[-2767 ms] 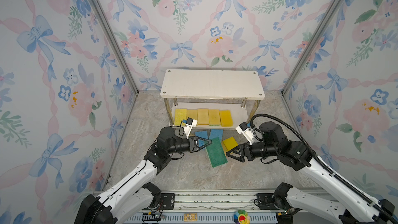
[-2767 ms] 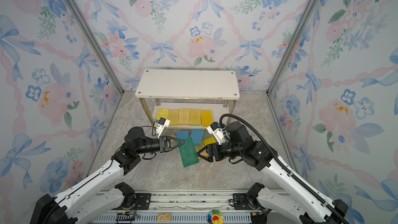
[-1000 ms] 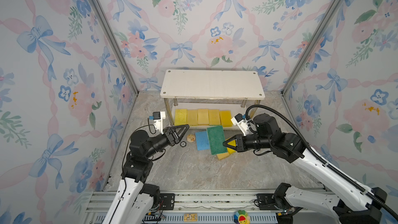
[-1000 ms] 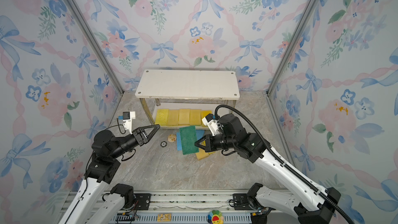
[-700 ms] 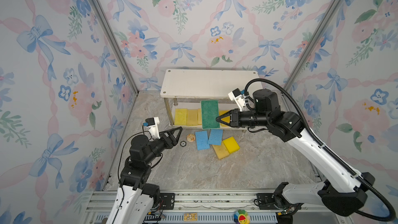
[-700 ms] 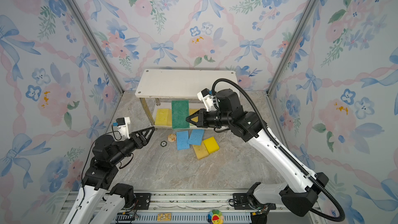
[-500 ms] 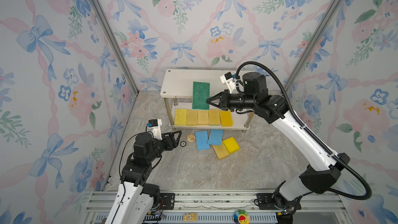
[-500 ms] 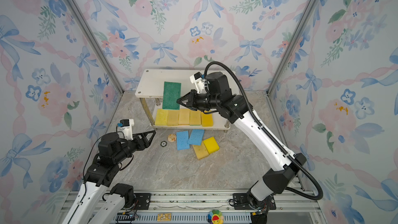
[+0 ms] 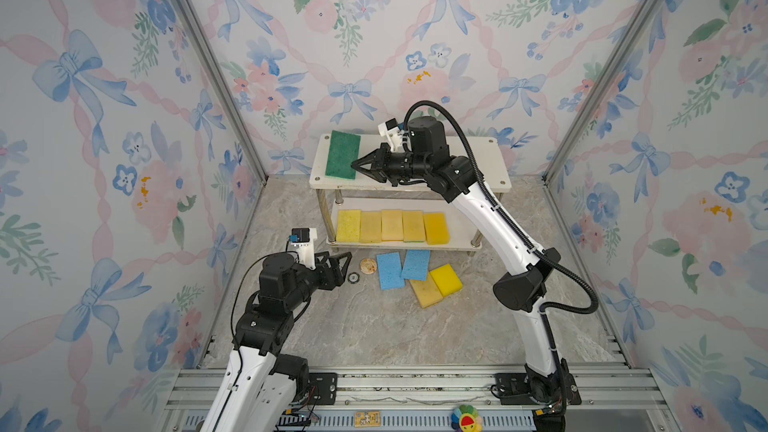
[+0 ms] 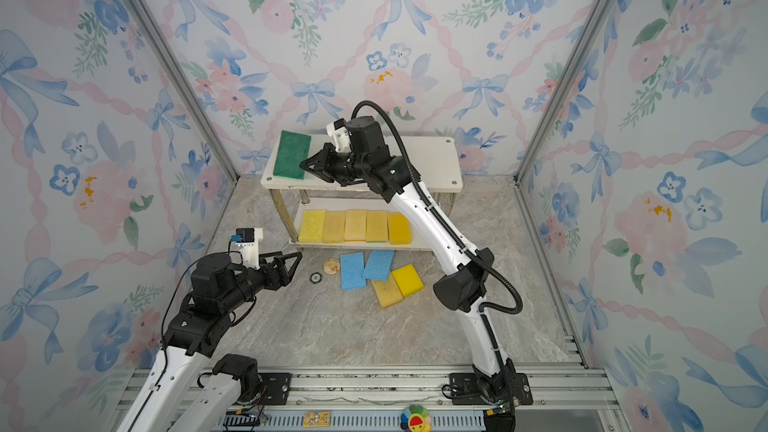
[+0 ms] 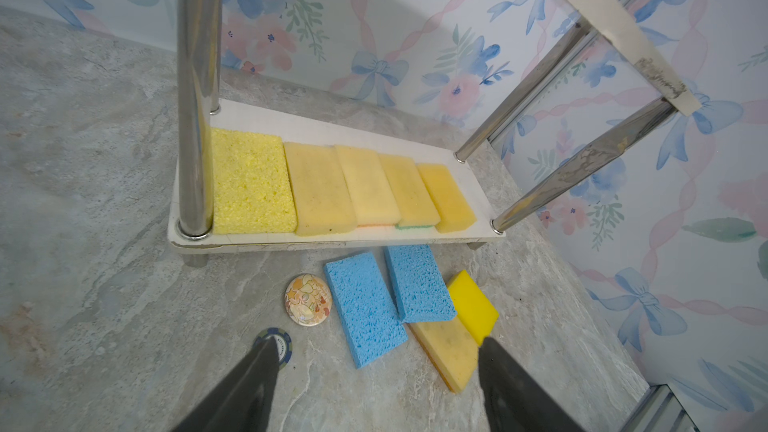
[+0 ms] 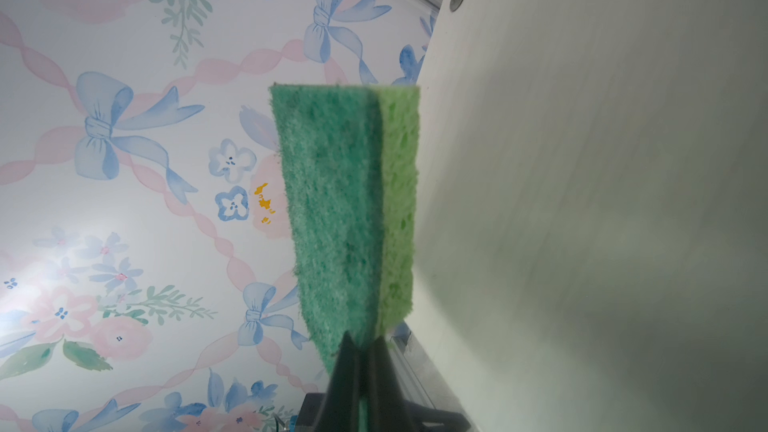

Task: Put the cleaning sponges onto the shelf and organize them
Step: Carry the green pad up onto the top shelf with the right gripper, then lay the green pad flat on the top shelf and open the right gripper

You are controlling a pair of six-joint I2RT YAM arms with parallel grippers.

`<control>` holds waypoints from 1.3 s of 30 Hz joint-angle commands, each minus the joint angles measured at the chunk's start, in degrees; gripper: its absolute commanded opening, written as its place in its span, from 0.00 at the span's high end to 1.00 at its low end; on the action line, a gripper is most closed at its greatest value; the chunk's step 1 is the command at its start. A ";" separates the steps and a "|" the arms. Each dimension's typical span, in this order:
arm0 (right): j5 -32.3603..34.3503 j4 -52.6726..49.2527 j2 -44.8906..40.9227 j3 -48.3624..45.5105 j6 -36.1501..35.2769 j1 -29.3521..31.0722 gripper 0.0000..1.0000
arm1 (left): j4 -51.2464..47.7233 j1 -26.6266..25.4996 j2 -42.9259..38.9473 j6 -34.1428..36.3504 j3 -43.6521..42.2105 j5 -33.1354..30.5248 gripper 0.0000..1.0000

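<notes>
My right gripper (image 9: pixel 354 165) (image 12: pixel 363 340) is shut on one edge of the dark green sponge (image 9: pixel 342 155) (image 12: pixel 332 209). It holds the sponge slightly tilted over the left end of the shelf's top board (image 9: pixel 478 160) (image 12: pixel 582 160); I cannot tell whether the two touch. Several yellow sponges (image 9: pixel 392 225) (image 11: pixel 332 189) lie in a row on the lower board (image 9: pixel 461 226). On the floor in front lie two blue sponges (image 9: pixel 390 270) (image 9: pixel 416 264) (image 11: pixel 363 307) and two yellow ones (image 9: pixel 445 279) (image 9: pixel 424 292). My left gripper (image 9: pixel 347 268) (image 11: pixel 379 342) hangs open and empty, low and left of them.
A round picture badge (image 9: pixel 368 265) (image 11: pixel 308 299) and a blue-rimmed chip (image 9: pixel 353 277) (image 11: pixel 278 342) lie on the floor between my left gripper and the blue sponges. Shiny metal posts (image 11: pixel 195 89) stand at the shelf's corners. Patterned walls close in on three sides.
My right arm took the green sponge from my left gripper and carried it up to the left end of the top board. My left gripper drew back leftward and opened wider.
</notes>
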 commanded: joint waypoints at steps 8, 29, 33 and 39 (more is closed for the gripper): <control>-2.13 3.96 3.85 2.72 3.67 1.70 1.00 | 1.87 0.26 -0.18 1.28 -1.34 1.26 0.21; 0.17 4.76 5.37 3.22 4.69 2.01 0.60 | 1.85 0.26 -0.62 1.19 -1.28 0.88 0.20; 1.04 3.91 4.08 2.04 3.52 2.18 0.56 | 1.90 0.27 -0.71 1.15 -1.31 0.90 0.19; 5.03 0.12 1.64 0.87 0.64 2.15 0.51 | 1.90 0.26 -0.95 1.19 -1.27 0.91 0.20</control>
